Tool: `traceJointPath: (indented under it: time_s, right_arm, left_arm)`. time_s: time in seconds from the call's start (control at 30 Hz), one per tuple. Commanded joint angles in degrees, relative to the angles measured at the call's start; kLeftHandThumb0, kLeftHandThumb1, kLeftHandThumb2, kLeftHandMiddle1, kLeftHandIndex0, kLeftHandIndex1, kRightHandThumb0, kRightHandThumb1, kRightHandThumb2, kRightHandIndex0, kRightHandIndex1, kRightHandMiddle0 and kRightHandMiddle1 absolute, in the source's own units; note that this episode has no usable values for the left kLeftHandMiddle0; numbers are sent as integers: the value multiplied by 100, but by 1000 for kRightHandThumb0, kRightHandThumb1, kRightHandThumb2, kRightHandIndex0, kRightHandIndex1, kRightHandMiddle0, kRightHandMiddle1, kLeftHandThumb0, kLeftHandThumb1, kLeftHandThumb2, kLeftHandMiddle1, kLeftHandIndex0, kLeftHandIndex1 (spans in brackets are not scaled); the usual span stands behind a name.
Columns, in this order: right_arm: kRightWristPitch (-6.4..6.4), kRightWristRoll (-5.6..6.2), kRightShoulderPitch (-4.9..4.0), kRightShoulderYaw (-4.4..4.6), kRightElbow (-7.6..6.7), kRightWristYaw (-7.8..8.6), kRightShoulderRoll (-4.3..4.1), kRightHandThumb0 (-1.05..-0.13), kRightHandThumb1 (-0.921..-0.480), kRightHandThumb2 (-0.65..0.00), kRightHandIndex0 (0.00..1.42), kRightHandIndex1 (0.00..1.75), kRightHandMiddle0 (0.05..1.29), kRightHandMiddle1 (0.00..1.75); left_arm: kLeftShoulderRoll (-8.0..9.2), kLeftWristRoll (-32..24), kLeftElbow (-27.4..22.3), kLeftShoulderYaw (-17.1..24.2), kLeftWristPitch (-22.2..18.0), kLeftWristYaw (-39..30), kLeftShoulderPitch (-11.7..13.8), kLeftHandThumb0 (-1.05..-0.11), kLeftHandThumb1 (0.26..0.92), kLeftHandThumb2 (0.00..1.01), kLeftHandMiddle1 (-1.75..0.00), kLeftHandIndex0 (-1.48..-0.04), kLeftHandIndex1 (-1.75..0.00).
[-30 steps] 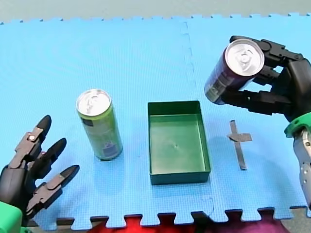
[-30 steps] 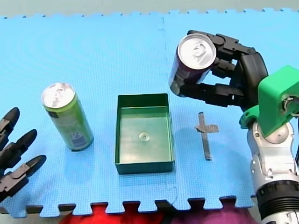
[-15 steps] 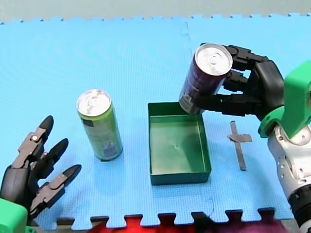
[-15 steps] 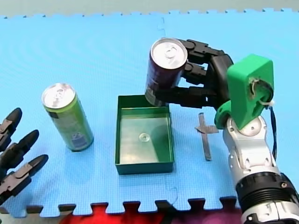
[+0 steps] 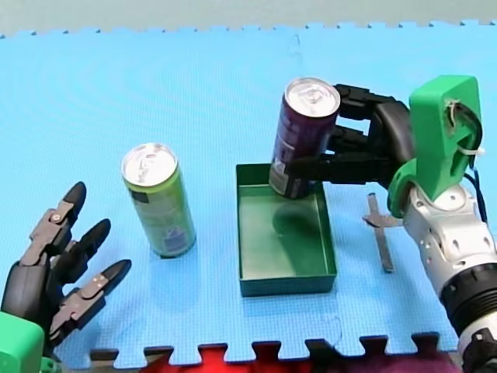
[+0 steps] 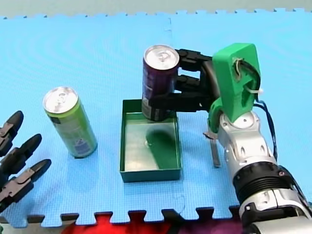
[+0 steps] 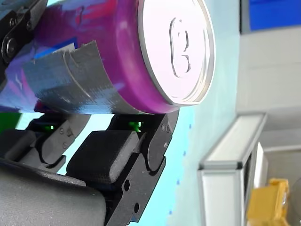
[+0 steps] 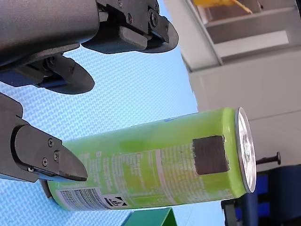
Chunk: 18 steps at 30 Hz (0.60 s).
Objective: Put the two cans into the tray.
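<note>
My right hand (image 5: 342, 151) is shut on a purple can (image 5: 301, 137), holding it tilted above the far end of the green tray (image 5: 286, 284). In the first wrist view the same purple can (image 7: 117, 56) lies against black fingers (image 7: 108, 155). A green can (image 5: 158, 199) stands upright on the blue mat, left of the tray and apart from it. My left hand (image 5: 66, 268) is at the near left corner of the mat, left of the green can and holding nothing. The second wrist view shows the green can (image 8: 160, 165) just beyond that hand's fingers (image 8: 42, 155).
Grey tape strips forming a cross (image 5: 382, 231) lie on the mat right of the tray. The blue foam mat (image 5: 155, 93) has a jagged near edge, with red and purple fabric (image 5: 256, 361) below it.
My right hand has carried the purple can leftward from the right side of the mat to above the tray's far end. The left hand and green can have stayed put.
</note>
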Motion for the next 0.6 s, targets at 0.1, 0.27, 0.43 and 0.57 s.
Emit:
traceJointPath:
  time_s: [0.1,0.27,0.43,0.57]
  right_arm:
    - [-97,-1,-280,-52,333,-79,118,-382,-756,0,1405,0,1280,1]
    - [-72,-59,-352,-52,501,-155,154,-379,-755,0,1404,0,1282,2]
    - [-157,-93,-368,-59,634,-184,201,-378,-753,0,1403,0,1283,1]
    - [-176,-114,-405,-67,677,-235,252,-378,-752,0,1402,0,1284,1]
  left_arm:
    - [3,-26,-192,14,105,16,60,-1048,860,0,0,-272,-1]
    - [-3,-14,-328,5,210,42,117,-1048,857,0,0,-271,-1]
    - [8,0,-465,-11,324,50,183,-1048,856,0,0,-271,0]
    - [5,12,-526,-22,368,55,220,-1048,854,0,0,-271,0]
